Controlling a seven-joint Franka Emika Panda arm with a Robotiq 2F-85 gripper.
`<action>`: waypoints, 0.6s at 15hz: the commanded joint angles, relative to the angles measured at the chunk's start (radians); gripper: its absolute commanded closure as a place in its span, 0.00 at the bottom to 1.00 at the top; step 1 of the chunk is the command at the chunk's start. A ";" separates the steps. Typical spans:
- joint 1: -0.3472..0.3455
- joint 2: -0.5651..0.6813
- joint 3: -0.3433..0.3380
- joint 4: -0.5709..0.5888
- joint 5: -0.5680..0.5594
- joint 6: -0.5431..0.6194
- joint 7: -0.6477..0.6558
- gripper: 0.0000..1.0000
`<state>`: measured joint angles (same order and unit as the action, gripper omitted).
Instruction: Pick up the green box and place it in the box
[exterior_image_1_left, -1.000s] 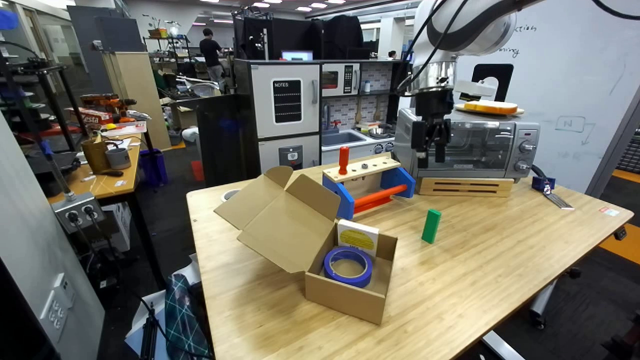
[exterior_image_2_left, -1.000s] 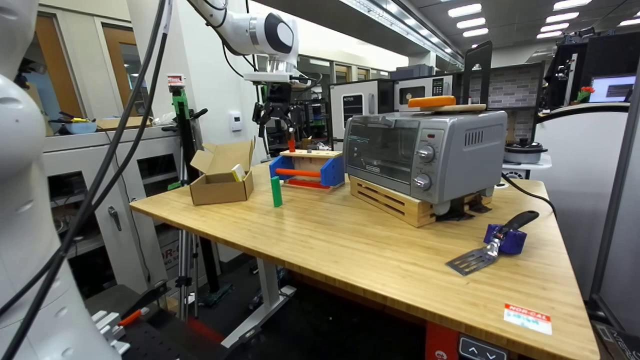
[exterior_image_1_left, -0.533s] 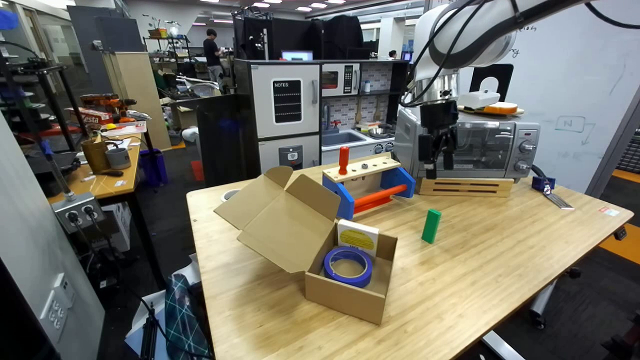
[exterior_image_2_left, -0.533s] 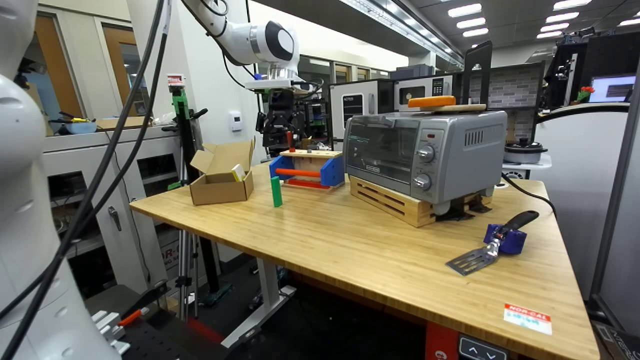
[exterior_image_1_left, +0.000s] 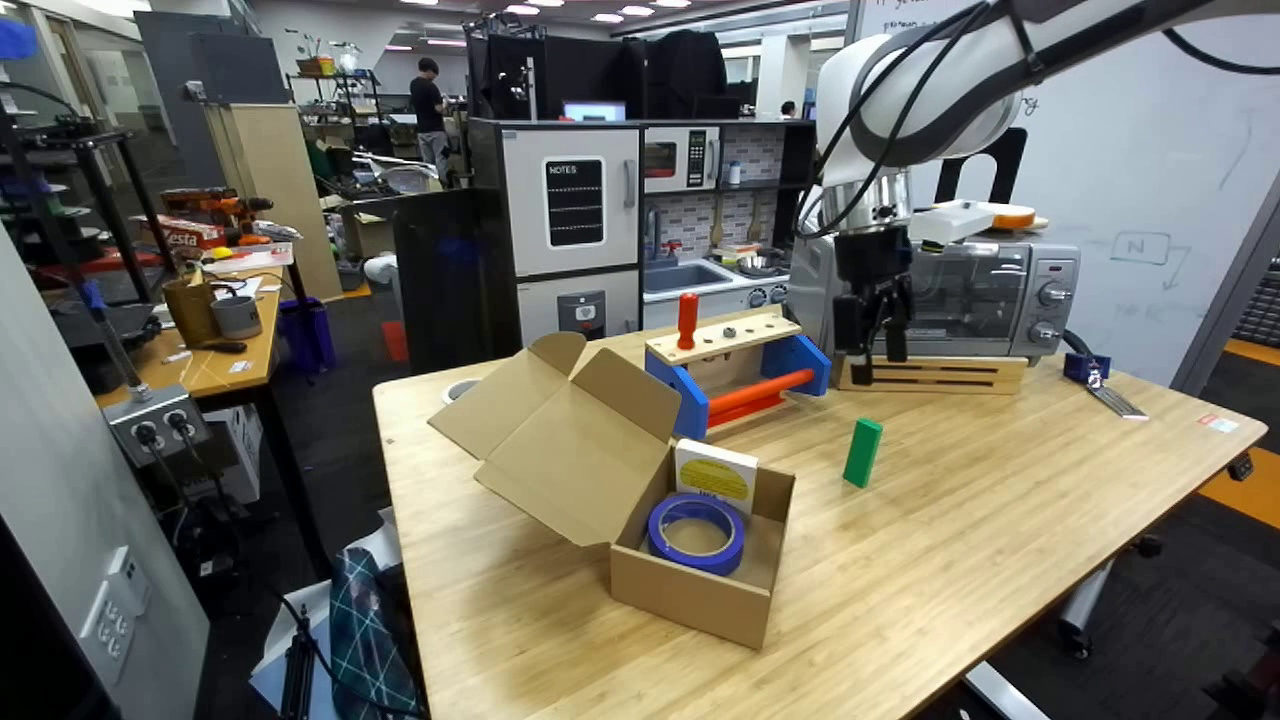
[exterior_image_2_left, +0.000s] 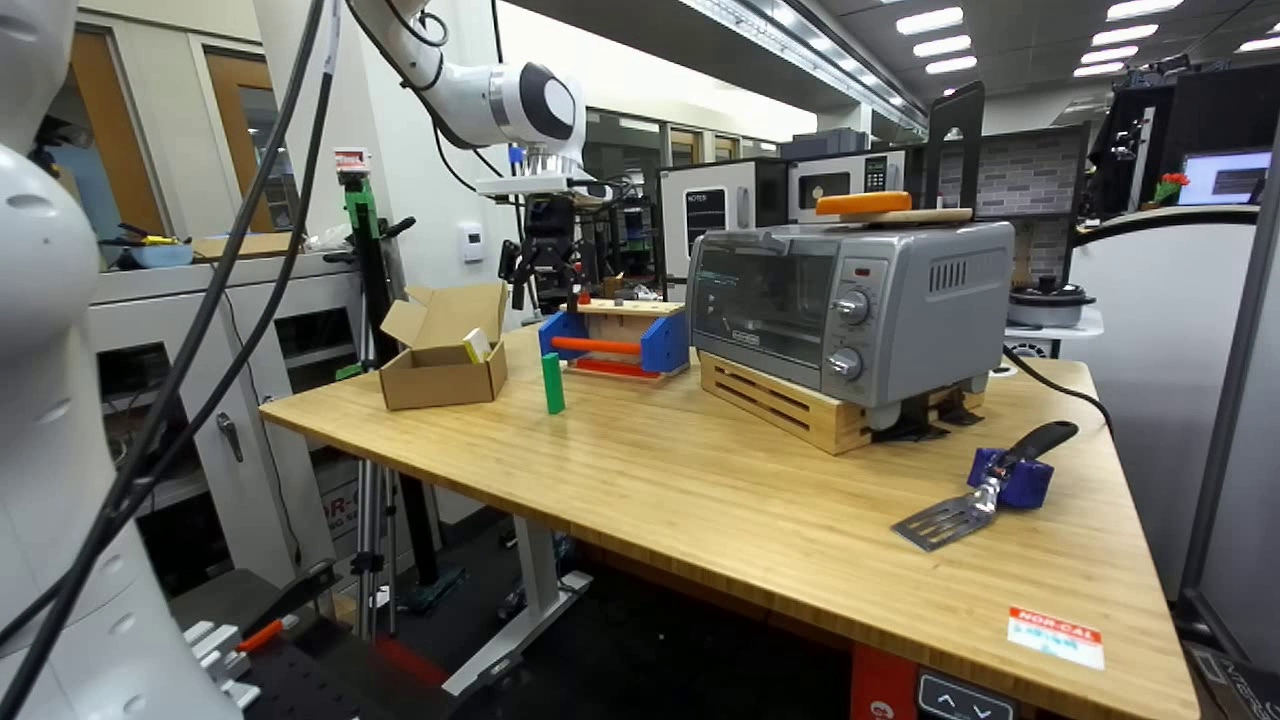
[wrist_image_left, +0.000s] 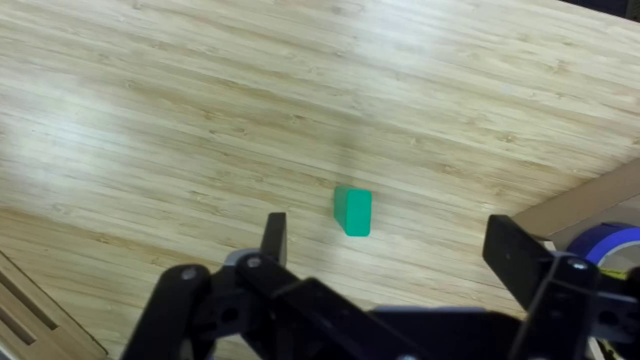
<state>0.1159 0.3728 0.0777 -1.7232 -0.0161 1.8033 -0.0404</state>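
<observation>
Brought lower: gripper (wrist_image_left: 385, 221) held above the table (exterior_image_2_left: 700, 480), green box (exterior_image_1_left: 862, 452) left standing

Compared with a second earlier, the robot arm (exterior_image_2_left: 470, 105) and its gripper are seen lower in both exterior views, while the green box and the cardboard box (exterior_image_1_left: 690, 600) are found in the same places.

By the wrist view, the jaws are spread wide and nothing is gripped; the green box and part of the table are seen through the gap between them. The green box is stood upright on the table, below the gripper and touched by neither jaw. In that picture it is framed nearer to one jaw than to the other.

Near it the cardboard box is set, its lid and flaps raised. Inside are held a roll of blue tape (exterior_image_1_left: 700, 562) and a white carton (exterior_image_1_left: 712, 475) with a yellow label; part of its wall is also caught at the edge of the wrist view.

Close to the cardboard box a toy workbench (exterior_image_2_left: 600, 346) with blue ends and an orange bar is placed. Near the workbench a toaster oven (exterior_image_2_left: 880, 320) is raised on a slatted wooden stand (exterior_image_2_left: 782, 404). Farther along the table a spatula (exterior_image_2_left: 984, 497) is rested on a blue block (exterior_image_2_left: 1028, 487).
</observation>
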 joint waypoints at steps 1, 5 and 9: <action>0.009 -0.007 0.003 -0.025 -0.001 0.029 0.053 0.00; 0.015 -0.006 0.002 -0.046 0.009 0.044 0.102 0.00; 0.014 -0.001 -0.002 -0.042 0.006 0.074 0.131 0.00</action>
<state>0.1319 0.3745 0.0778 -1.7594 -0.0138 1.8433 0.0642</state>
